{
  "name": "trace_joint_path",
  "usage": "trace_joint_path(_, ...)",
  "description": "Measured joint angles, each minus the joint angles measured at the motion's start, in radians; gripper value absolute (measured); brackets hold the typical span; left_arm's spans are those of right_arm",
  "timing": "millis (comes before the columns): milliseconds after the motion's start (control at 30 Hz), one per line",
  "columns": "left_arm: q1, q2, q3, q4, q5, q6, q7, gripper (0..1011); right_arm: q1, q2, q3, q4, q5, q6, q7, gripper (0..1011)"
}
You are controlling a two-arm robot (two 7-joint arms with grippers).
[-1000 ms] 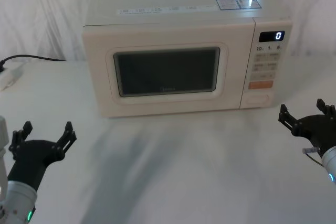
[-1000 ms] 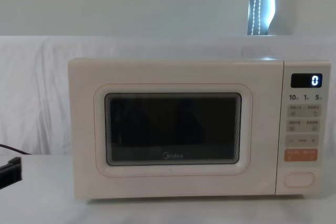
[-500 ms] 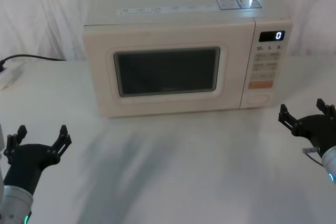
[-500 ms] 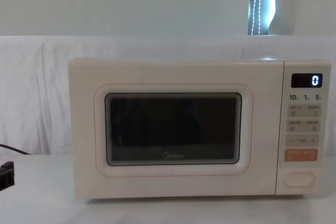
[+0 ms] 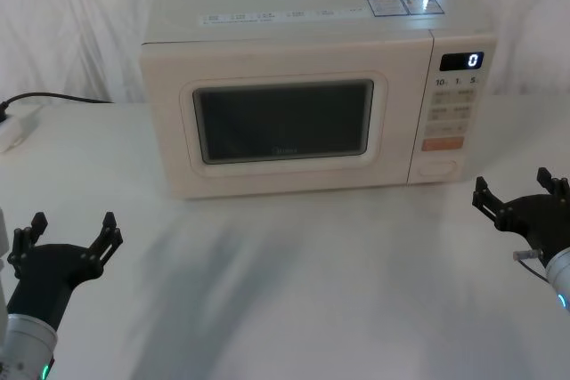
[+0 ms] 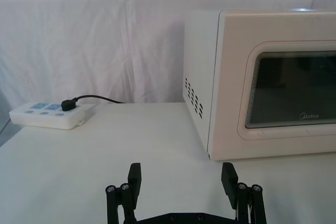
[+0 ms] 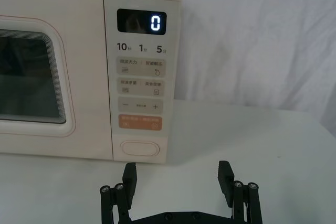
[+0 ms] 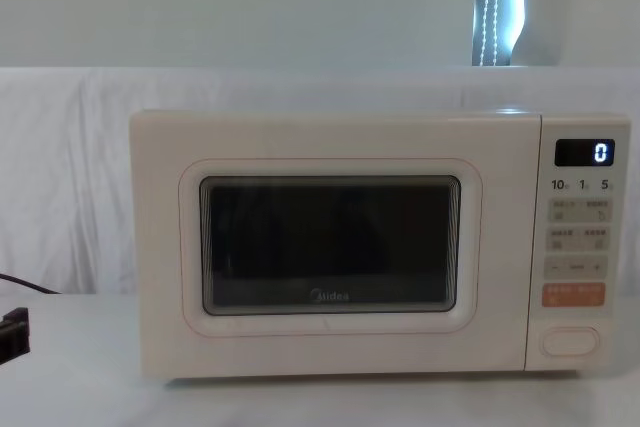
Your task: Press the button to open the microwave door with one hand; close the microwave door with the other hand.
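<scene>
Left gripper [image 5: 69, 236] retreated, jaws spread | right gripper [image 5: 521, 195] spread | microwave door [image 5: 283, 125] shut

cream microwave door [image 5: 283, 122], orange key [image 7: 139, 123]

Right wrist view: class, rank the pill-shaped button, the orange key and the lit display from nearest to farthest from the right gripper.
1. Button, lowest on the panel, just beyond the right gripper.
2. Orange key, directly above the button.
3. Display, at the panel's top.
</scene>
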Motion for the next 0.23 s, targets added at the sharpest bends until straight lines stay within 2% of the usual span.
trace_joint_path(233, -0.001, 0.0, 0.001, 0.0, -0.001, 0.001, 0.0, 1001, 0.0, 0.0, 0.0, 0.0, 0.0, 0.0, 0.0, 1002)
